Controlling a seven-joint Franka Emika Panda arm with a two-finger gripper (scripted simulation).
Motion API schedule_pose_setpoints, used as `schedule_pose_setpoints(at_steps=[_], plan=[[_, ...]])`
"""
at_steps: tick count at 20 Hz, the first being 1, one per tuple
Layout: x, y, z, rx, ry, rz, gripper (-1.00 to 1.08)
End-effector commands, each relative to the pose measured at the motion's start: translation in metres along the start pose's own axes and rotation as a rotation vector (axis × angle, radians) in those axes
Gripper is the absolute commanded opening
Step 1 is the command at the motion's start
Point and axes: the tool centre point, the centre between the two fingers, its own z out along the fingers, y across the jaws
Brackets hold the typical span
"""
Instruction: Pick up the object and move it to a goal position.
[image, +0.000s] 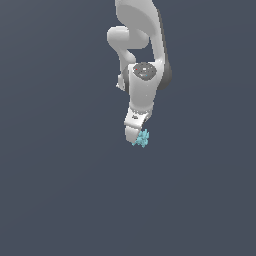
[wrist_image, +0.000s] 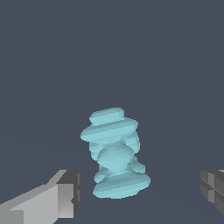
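Grey finger pads (wrist_image: 70, 192) sit closest to the wrist camera, one at each side of the frame with a wide gap between, so the gripper (wrist_image: 140, 192) is spread apart and gripping nothing. Pale cyan object (wrist_image: 114, 153) sits in that gap, nearer one pad than the other, touching neither as far as the wrist view shows. In the exterior view the white gripper (image: 136, 134) points down, with the object (image: 142, 138) right at its tip, poking out toward the exterior view's right.

Step in hand, judged: closing in for the grasp. To do it well, centre the fingers so both pads meet the cluster together, come down far enough to catch its wide middle, not just the top cap, then close slowly. An off-centre close could nudge it sideways or tip it.

Object shape: knobbly stack of disc-like flanges and rounded stubs, wide flat base, broad cap on top, narrower waist. Surface looks faceted, matte, uniform cyan; lumpy sides offer few flat faces for the pads. Pads are blocky, dark grey, stepped; gripper body is smooth white. Ground (wrist_image: 43, 65) is plain flat slate-blue, no texture. No goal marker visible.
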Motion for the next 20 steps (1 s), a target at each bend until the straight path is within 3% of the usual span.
schedule_pose_setpoints(at_steps=[1, 10, 20], plan=[[0.001, -0.005, 0.001, -0.001, -0.001, -0.065, 1.00], [0.004, -0.015, 0.005, -0.003, -0.003, -0.203, 1.00], [0.004, -0.017, 0.010, -0.003, -0.003, -0.218, 1.00]])
